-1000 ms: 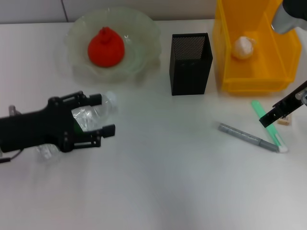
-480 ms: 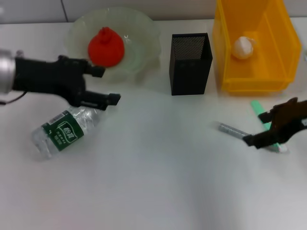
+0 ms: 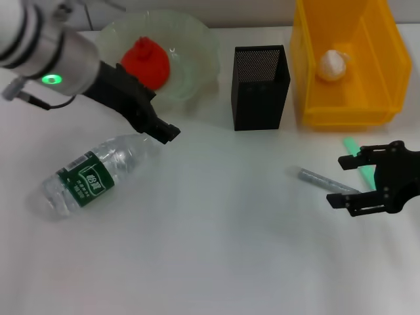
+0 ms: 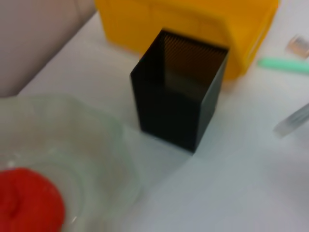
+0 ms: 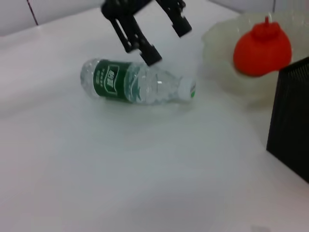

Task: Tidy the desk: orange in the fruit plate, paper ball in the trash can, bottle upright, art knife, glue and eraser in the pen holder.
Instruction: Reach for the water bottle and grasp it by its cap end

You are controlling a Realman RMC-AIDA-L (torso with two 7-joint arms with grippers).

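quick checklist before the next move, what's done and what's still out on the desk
1. Red-orange round orange in the translucent pale-green fruit plate: ok.
2. White paper ball in the yellow rectangular trash can: ok.
3. Clear plastic bottle upright: not ok, lying on its side.
4. Left end effector open above the bottle's cap end: ok.
5. Grey pen-like tool and green stick in the black mesh pen holder: not ok, both on the desk.
6. Right end effector open above the grey tool: ok.
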